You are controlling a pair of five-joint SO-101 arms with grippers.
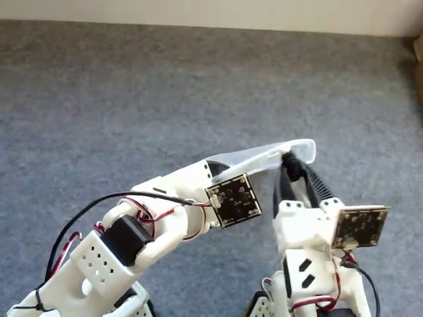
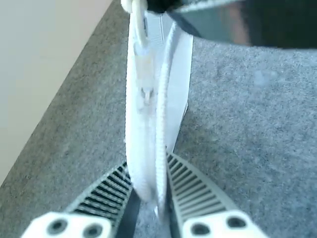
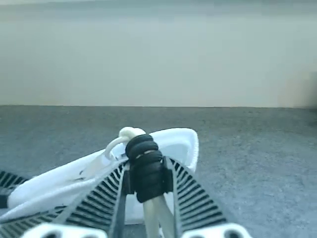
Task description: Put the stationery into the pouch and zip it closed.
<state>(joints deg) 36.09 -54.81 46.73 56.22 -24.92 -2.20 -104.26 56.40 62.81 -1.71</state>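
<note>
A translucent white pouch (image 1: pixel 264 157) is held up off the grey carpet between the two arms. My left gripper (image 1: pixel 215 169) is shut on the pouch's near end. In the left wrist view, the zipper edge of the pouch (image 2: pixel 148 124) runs up from between that gripper's (image 2: pixel 148 196) ribbed fingers. My right gripper (image 1: pixel 291 165) is at the pouch's other end, shut on the black ribbed zipper pull (image 3: pixel 146 163). A white cord loop (image 3: pixel 121 139) sticks out above the pull, and the pouch (image 3: pixel 181 141) lies just behind the right gripper (image 3: pixel 147 176). What the pouch contains cannot be made out.
Grey carpet (image 1: pixel 132 99) covers the whole work surface and has open room to the left and the far side. A pale wall strip (image 1: pixel 198 10) runs along the far edge. A brown object (image 1: pixel 418 59) sits at the right edge.
</note>
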